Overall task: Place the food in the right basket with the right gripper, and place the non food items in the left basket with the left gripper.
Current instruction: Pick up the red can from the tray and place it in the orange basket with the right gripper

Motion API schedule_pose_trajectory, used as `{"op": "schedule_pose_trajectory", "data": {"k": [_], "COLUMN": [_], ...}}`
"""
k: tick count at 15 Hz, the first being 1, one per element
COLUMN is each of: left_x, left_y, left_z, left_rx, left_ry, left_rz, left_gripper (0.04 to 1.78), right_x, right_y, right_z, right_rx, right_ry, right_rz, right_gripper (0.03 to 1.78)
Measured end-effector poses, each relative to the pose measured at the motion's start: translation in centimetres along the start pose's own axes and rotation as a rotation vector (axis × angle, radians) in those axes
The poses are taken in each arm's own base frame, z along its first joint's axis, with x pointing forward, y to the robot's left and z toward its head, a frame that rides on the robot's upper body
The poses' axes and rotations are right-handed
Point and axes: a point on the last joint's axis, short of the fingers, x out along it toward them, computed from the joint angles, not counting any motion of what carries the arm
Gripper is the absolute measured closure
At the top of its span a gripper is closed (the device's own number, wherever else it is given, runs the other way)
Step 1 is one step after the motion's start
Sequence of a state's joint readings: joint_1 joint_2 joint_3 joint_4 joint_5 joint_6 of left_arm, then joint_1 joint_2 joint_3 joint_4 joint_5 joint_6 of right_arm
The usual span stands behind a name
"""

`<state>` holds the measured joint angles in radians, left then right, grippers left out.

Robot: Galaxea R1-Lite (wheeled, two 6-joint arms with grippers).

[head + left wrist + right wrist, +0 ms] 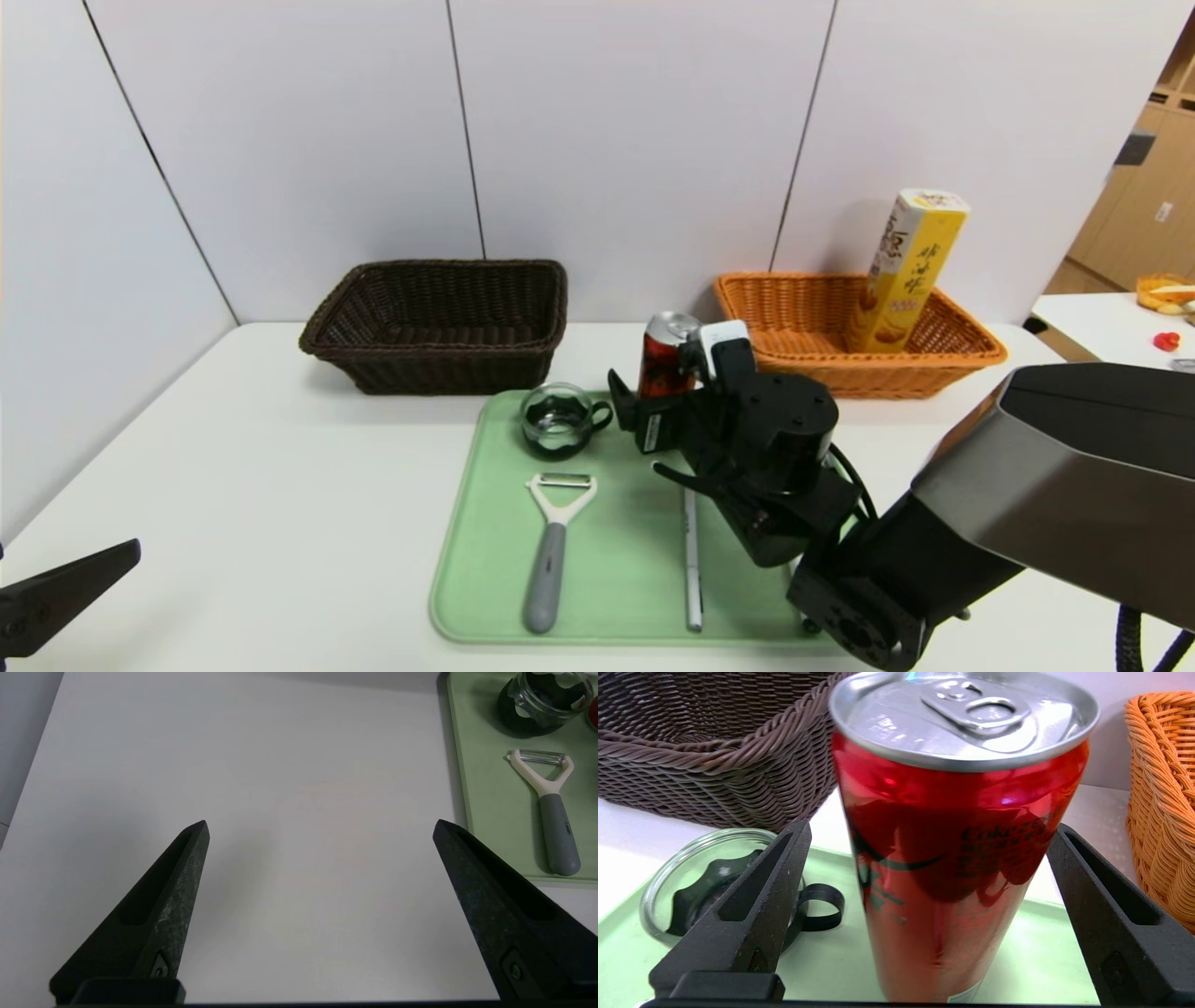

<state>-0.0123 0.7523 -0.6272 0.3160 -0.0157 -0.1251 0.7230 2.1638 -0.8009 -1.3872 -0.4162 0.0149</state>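
Observation:
The red can (665,359) stands upright at the back of the green tray (485,560). My right gripper (658,397) is open with one finger on each side of the can (962,858), a gap at both sides. The yellow snack box (910,271) stands in the orange basket (971,350). The dark brown basket (439,322) holds nothing I can see. The glass cup (558,420), peeler (555,532) and thin white pen (692,560) lie on the tray. The marker is hidden. My left gripper (320,826) is open over bare table at the front left.
The two baskets stand at the back against the white wall. The right arm (1027,504) covers the tray's right part. A second white table (1111,322) with small items is at the far right. The dark basket (714,756) and orange basket (1162,788) flank the can.

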Motion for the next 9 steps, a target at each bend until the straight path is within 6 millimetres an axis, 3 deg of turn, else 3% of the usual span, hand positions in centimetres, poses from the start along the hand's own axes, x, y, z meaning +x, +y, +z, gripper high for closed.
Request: {"op": "schedule_pose_trajectory", "data": {"k": [4,9], "left_x": [-0.11,-0.10], "left_y": [0.01,0.02], "left_z": [-0.10,-0.13], "left_rx": [0.000,0.000], "left_ry": [-0.004,-0.003], "left_rz": [0.000,0.000], "left_gripper": [0.13,0.13], "right_x": [0.16,-0.10], "right_y": [-0.01,0.14], "right_z": [-0.13,0.04], "right_rx": [-0.003,-0.003], "right_ry": [0.002,0.002], "right_rz": [-0.001,0.006], "right_gripper": [0.78,0.87]}}
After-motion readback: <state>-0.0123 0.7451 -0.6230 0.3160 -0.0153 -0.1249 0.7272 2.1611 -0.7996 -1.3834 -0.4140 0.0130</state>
